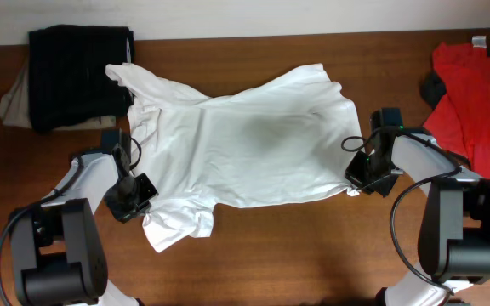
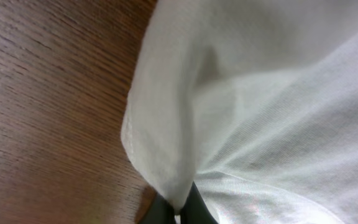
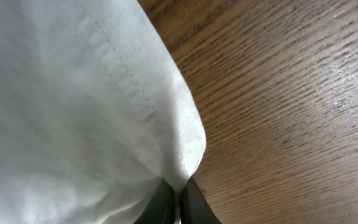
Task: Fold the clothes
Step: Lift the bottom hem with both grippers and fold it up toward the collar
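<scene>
Overhead alone shows you: white shirt (image 1: pixel 245 144), crumpled, spread across the middle of the table (image 1: pixel 313 246); black garment (image 1: pixel 79 76) at far left corner; red garment (image 1: pixel 475 93) at right edge. Wrist views alone show you: hem stitching, wood grain. Left gripper (image 2: pixel 178 214) pinches the shirt's left edge; right gripper (image 3: pixel 179 208) is clamped on its right hem.

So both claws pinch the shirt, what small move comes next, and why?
Probably raise both a little and pull apart. The left claw and right claw each pinch an edge of the shirt, which lies rumpled on the table; stretching should flatten it.
</scene>
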Robot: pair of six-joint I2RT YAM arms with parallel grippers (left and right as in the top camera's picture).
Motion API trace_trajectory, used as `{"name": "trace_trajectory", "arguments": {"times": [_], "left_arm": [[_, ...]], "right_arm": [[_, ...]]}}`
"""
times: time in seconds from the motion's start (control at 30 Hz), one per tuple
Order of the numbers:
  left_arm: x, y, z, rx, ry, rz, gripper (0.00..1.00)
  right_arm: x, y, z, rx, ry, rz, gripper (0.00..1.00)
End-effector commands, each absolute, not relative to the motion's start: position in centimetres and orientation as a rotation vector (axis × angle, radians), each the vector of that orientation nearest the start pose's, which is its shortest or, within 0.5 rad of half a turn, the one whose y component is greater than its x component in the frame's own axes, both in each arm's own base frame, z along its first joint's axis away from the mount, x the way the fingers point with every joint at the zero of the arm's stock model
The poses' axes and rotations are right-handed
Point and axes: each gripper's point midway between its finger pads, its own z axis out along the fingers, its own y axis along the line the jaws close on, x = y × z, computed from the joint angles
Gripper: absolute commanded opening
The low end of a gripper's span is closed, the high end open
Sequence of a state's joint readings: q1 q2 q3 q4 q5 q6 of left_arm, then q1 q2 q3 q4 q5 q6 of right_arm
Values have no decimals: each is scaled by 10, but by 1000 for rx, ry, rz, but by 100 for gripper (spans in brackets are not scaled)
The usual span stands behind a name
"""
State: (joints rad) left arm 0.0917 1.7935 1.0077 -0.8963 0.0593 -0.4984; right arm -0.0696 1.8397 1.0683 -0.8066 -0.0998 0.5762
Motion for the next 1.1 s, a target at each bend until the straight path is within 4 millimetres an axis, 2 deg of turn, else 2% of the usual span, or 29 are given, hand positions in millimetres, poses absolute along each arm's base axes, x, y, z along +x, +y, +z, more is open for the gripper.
{"name": "trace_trajectory", "arguments": {"times": [0.0,0.1,0.2,0.27,0.3,0.37,0.53,0.63,0.73,0.8,0.93,1.03,1.07], "left_arm": [[255,15,-14,-974,3174,-16,0],[242,17,0,-1005,3192,10,0],[237,17,30,-1016,3132,4,0],[234,17,62,-987,3052,-26,0],[233,17,70,-979,3028,-34,0],[226,16,96,-951,2949,-62,0],[203,14,131,-922,2865,-89,0],[202,14,138,-910,2828,-100,0],[218,21,142,-910,2750,-78,0],[228,30,144,-950,2684,-35,0],[254,33,141,-951,2626,-52,0],[278,35,124,-952,2631,-51,0],[289,36,112,-955,2642,-47,0]], "right_arm": [[278,-14,-33,1085,3093,38,4],[266,-15,-25,1165,3104,18,4],[263,-18,-6,1202,3065,27,4],[262,-20,21,1190,3013,50,4],[261,-20,29,1183,2998,53,4],[258,-22,60,1150,2926,67,4],[240,-20,116,1090,2787,122,4],[233,-19,138,1059,2713,149,4],[235,-19,149,1034,2654,171,4],[242,-20,150,1026,2634,178,4],[255,-22,141,1029,2640,177,4],[271,-23,135,1022,2624,182,4],[284,-25,131,1014,2605,189,4]]}}
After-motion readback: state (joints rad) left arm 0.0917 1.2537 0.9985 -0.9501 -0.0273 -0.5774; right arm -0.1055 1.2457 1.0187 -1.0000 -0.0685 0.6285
